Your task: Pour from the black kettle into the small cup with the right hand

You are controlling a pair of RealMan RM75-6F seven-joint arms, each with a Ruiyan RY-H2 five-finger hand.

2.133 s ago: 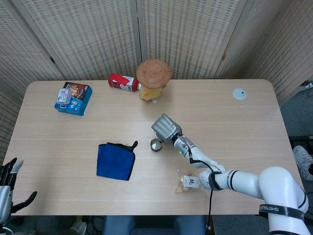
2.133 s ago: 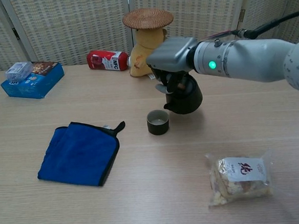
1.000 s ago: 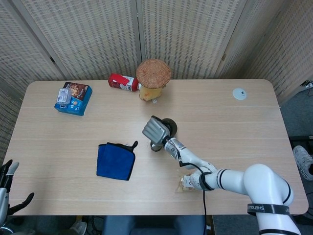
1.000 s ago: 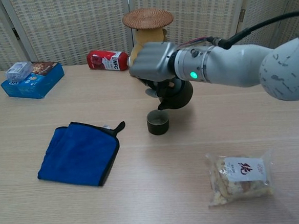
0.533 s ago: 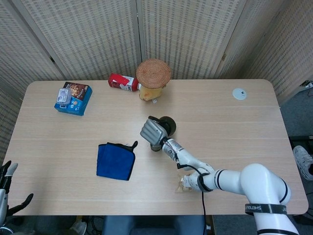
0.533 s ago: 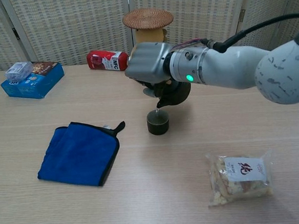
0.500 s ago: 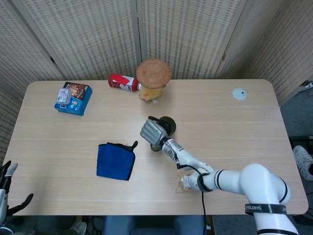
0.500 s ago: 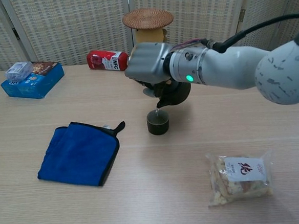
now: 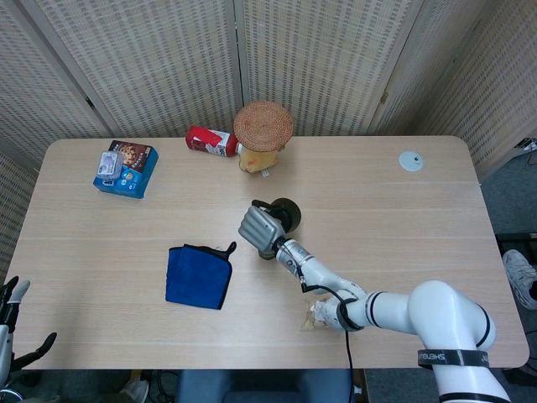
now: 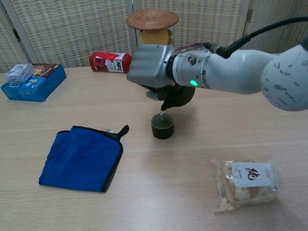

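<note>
1. the right robot hand [image 10: 150, 71] grips the black kettle [image 10: 177, 97], fingers wrapped around its upper part; in the head view the right robot hand [image 9: 259, 227] covers only part of the kettle, and the exact finger contact is hidden under the hand housing.
2. the black kettle is lifted clear of the bench [image 10: 149, 200] and tilted, spout end down and toward the robot's left.
3. the small cup [image 10: 162, 125] stands upright on the bench directly below the robot hand, just under the spout tip. in the chest view a thin stream appears to run from spout to cup; it is too fine to confirm.
4. governing relation: the spout sits above the cup mouth, apart from the rim. the kettle's long axis, handle to spout, slopes down toward the cup. the pour judged in progress depends on keeping the spout over the opening.
5. risk, as a judgement: any sideways drift of the robot hand would put liquid onto the bench beside the cup.
6. the left robot hand [image 9: 10, 312] is at the bench's near edge, well apart from the cup, fingers spread and holding nothing. the right hand is by far the nearer.
7. a blue cloth [image 10: 82, 157] lies to the left of the right robot hand; a snack bag [image 10: 247, 182] lies nearer the robot than that hand. neither touches the cup.
</note>
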